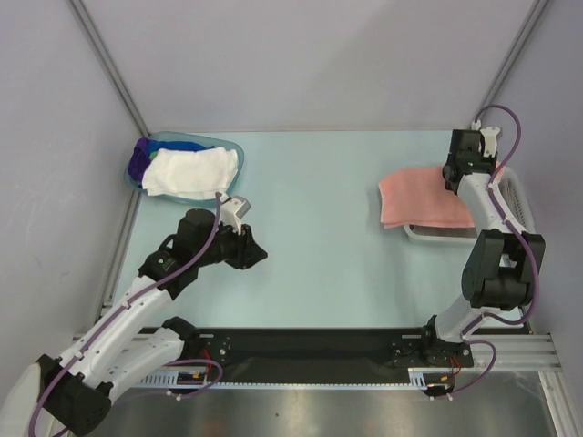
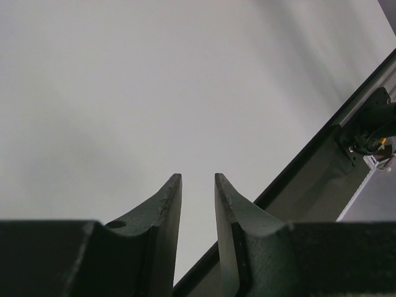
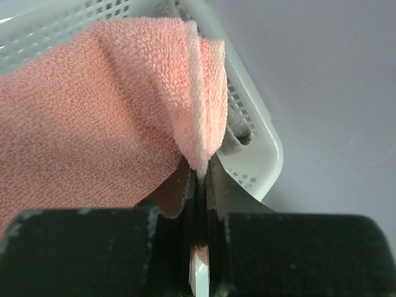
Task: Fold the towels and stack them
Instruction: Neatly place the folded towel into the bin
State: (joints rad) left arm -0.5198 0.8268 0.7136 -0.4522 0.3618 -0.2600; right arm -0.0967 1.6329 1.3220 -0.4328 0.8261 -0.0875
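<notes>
A salmon pink towel (image 1: 419, 200) lies partly folded over the white mesh basket (image 1: 439, 235) at the right. My right gripper (image 1: 453, 185) is shut on its far right edge. In the right wrist view the pink towel (image 3: 93, 105) bunches into the shut gripper (image 3: 199, 170), and a bit of grey towel (image 3: 234, 143) shows inside the basket (image 3: 257, 154). A white towel (image 1: 191, 171) and a purple towel (image 1: 138, 162) lie in the blue tub (image 1: 182, 140) at the back left. My left gripper (image 1: 251, 251) is narrowly open and empty over bare table (image 2: 198, 176).
The enclosure walls rise close behind the tub and the basket. A black rail (image 1: 301, 344) runs along the near table edge by the arm bases, and shows in the left wrist view (image 2: 309, 167).
</notes>
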